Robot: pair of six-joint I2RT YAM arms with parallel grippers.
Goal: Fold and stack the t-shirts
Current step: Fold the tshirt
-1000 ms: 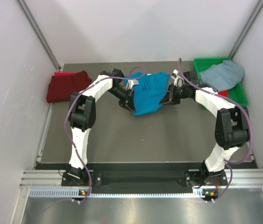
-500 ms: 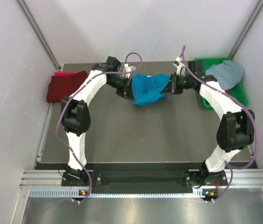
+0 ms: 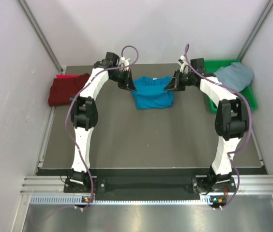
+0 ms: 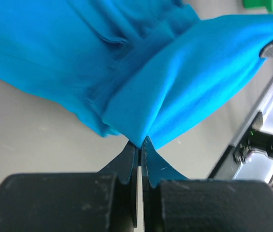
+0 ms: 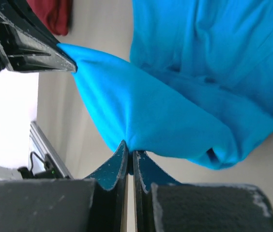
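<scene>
A turquoise-blue t-shirt (image 3: 151, 93) hangs stretched between both arms near the back of the table, its lower part draping onto the surface. My left gripper (image 3: 129, 85) is shut on its left top edge, with the cloth (image 4: 185, 82) pinched at the fingertips (image 4: 140, 144). My right gripper (image 3: 170, 85) is shut on the right top edge, the cloth (image 5: 175, 116) pinched at its tips (image 5: 129, 146). A dark maroon t-shirt (image 3: 68, 89) lies folded at the back left with a red one (image 3: 65, 76) peeking out behind it. A pale grey-blue t-shirt (image 3: 232, 77) rests in the bin.
A green plastic bin (image 3: 247, 99) stands at the back right corner. White walls close in the table on three sides, with metal rails along the left edge (image 3: 47, 130) and the near edge (image 3: 146, 186).
Both arms have carried the turquoise shirt toward the back of the table. The shirt now hangs flatter between them.
</scene>
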